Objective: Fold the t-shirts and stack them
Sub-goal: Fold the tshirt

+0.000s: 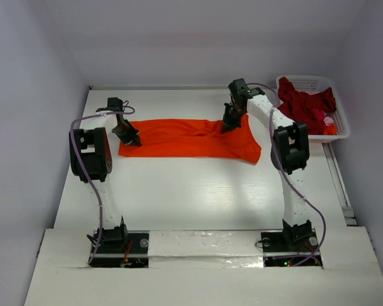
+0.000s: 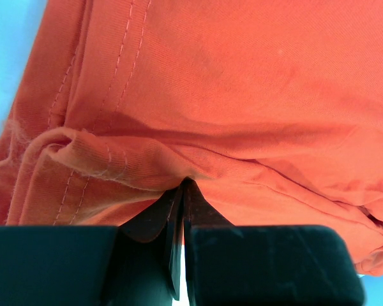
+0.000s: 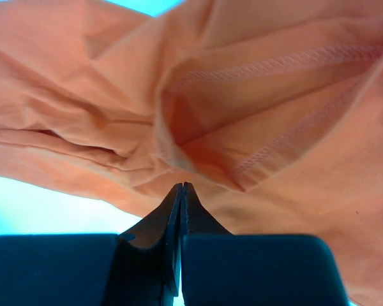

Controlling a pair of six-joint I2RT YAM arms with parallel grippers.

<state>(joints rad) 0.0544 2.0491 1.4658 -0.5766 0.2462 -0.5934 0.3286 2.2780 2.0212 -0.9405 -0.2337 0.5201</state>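
Observation:
The bright orange t-shirt (image 1: 185, 140) lies spread lengthwise across the far half of the table, rumpled toward its right end. My left gripper (image 1: 131, 139) is at the shirt's left end, and its jaws (image 2: 184, 183) are shut with a bunched fold of orange cloth (image 2: 242, 95) at their tips. My right gripper (image 1: 228, 124) is over the far edge near the right end, and its jaws (image 3: 182, 187) are shut on nothing, just above the orange cloth (image 3: 274, 95) beside a stitched hem. The dark red t-shirts (image 1: 303, 105) lie heaped in the basket.
A white latticed basket (image 1: 304, 78) stands at the far right corner against the wall. White walls close in the table at the back and on both sides. A narrow rail (image 1: 337, 185) runs along the table's right edge.

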